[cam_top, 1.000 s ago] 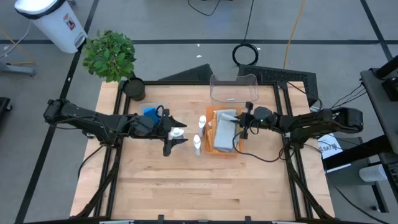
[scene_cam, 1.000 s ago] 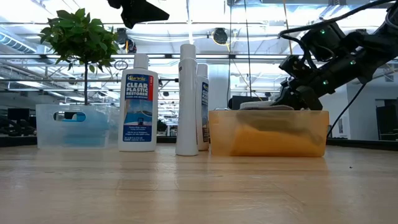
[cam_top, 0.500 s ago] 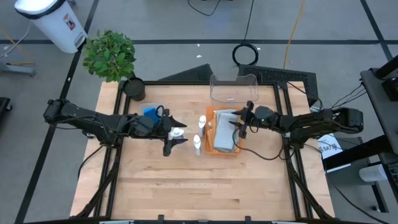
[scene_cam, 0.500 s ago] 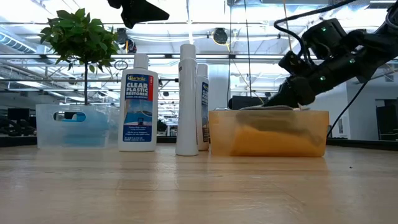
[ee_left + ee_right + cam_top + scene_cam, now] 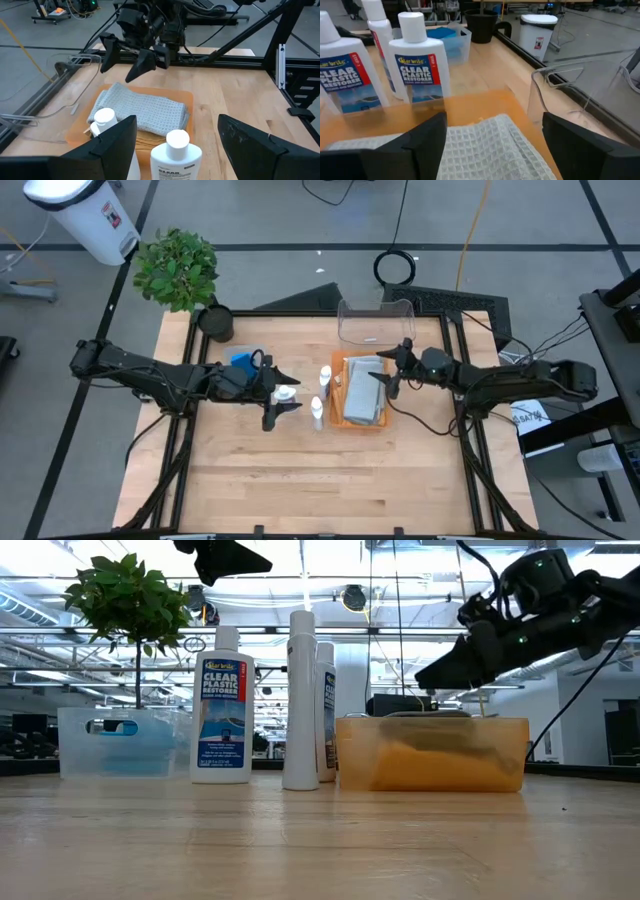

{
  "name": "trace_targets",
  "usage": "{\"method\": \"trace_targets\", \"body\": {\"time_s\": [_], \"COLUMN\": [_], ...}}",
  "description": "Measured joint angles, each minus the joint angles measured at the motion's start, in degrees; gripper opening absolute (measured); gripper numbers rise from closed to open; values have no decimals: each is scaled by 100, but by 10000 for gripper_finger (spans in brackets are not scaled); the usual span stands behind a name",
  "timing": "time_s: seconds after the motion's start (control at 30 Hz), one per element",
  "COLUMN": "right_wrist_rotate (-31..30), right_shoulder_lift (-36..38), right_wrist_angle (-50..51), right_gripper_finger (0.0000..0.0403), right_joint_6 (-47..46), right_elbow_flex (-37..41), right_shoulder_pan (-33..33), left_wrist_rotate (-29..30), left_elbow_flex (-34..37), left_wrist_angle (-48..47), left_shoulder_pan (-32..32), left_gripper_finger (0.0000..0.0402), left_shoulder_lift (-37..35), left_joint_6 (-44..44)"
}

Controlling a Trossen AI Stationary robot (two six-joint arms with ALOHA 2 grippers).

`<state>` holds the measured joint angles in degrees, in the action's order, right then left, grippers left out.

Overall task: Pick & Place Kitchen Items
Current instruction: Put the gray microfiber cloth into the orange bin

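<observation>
Since a second ago your right gripper [image 5: 389, 374] has let go of the grey cloth [image 5: 363, 390] and lifted off it. That cloth now lies flat in the orange tray [image 5: 338, 416], right of the table's centre, over an orange cloth [image 5: 420, 762] showing through the tray wall. This looks like the end of a placing step: the right fingers stand wide apart, empty, just above the tray's far end. Your left gripper [image 5: 278, 392] hangs released and empty over the white bottles [image 5: 317, 409], just left of the tray. Next you would likely pick one of them, which calls for lowering squarely around an upright bottle.
</observation>
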<state>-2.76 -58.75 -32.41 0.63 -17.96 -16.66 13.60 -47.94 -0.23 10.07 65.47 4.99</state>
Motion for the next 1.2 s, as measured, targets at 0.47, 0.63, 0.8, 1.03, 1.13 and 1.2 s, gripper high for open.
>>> {"method": "trace_targets", "body": {"time_s": [0.47,0.63,0.8,1.03,1.13,1.2], "right_wrist_rotate": [3,390,437,1054,1175,1187], "right_shoulder_lift": [287,392,1054,2255,2771,3054], "right_wrist_angle": [-438,-1430,-1605,-263,559,992], "right_gripper_finger": [290,290,290,290,290,290], "right_joint_6": [84,64,127,-190,-193,-228], "right_elbow_flex": [0,0,-4,-4,-4,-4], "right_shoulder_pan": [334,327,327,334,334,334], "left_wrist_rotate": [-1,-2,-2,-2,-4,-2], "left_elbow_flex": [0,0,0,0,0,0], "left_wrist_angle": [-11,-88,-87,48,48,55], "left_shoulder_pan": [-2,-2,-2,-2,-2,-2], "left_gripper_finger": [283,283,283,283,283,283], "left_shoulder_lift": [0,0,0,0,0,0], "left_joint_6": [-12,-14,132,463,437,439]}}
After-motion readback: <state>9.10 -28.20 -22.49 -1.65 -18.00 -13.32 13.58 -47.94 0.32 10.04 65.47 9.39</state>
